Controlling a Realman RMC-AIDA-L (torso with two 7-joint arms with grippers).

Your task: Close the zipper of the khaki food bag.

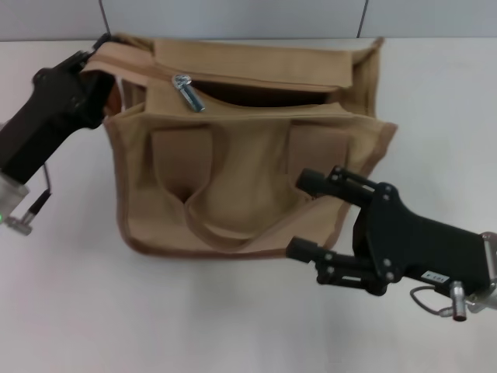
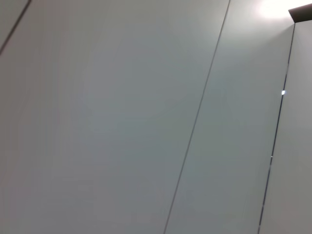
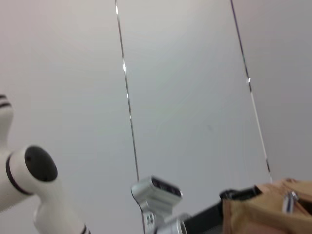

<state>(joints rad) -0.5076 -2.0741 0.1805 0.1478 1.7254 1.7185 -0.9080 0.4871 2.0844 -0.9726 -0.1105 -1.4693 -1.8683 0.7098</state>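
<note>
Starting at the left of the head view, the black left gripper (image 1: pixel 99 58) sits at the top-left corner of the boxy khaki canvas food bag (image 1: pixel 233 186) with darker brown trim, pinching the fabric edge there; its fingers are against the cloth, clamped on it. Just beside that corner, the tan zipper (image 1: pixel 256 84) runs along the bag's top, and its small shiny silver metal pull (image 1: pixel 189 92) lies near the left end, with the opening gaping dark to its right. The bag stands on the pale tabletop (image 1: pixel 78 311), its looped strap handle drooping over the front pocket. Farther right, the black right gripper (image 1: pixel 307 216) hovers in front of the bag's lower right side, its two fingers spread apart and holding nothing.

Soft canvas like this will likely buckle when tugged, so the corner needs anchoring. The pull looks small, hard and probably slippery; pinching its flat tab seems best.
</note>
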